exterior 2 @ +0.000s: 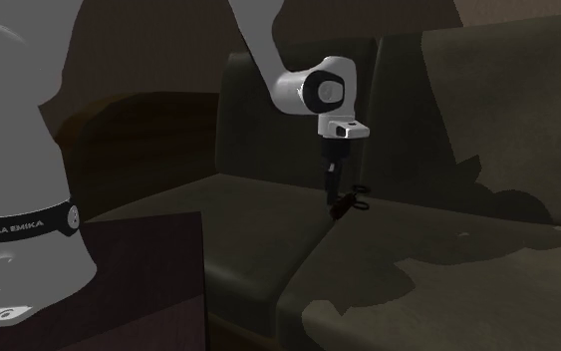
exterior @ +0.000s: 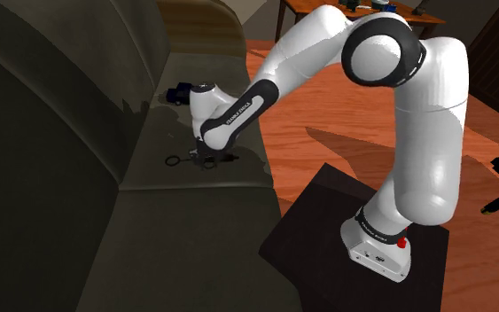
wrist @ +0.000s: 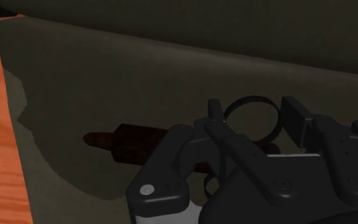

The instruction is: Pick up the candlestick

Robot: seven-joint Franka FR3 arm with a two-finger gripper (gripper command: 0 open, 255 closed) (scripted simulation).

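The black two-finger gripper (wrist: 255,111) (exterior 2: 332,184) hangs low over a sofa seat, pointing down. Its blocky, hard-edged fingers stand well apart and clasp nothing. Between their tips shows a thin black ring handle (wrist: 250,97), lying flat on the cushion; whether either finger touches it cannot be told.

The ring belongs to the candlestick (wrist: 139,143) (exterior: 212,161), a slim, dark brown, rounded stem that lies on its side on the seat. From under the gripper it runs out sideways toward the cushion's front edge and ends in a narrower blunt tip. In the second exterior view it lies directly below the fingertips, near the seam between two cushions.

The sofa (exterior: 194,230) is a matte, dark olive-grey, with smooth, plain seat and back cushions. A small dark blue object (exterior: 178,92) sits farther along the seat, well apart from the gripper.

The white arm (exterior: 327,53) bends down from its dark box stand (exterior: 327,230), which rests on a glossy reddish wooden floor (exterior: 345,115) beside the sofa.
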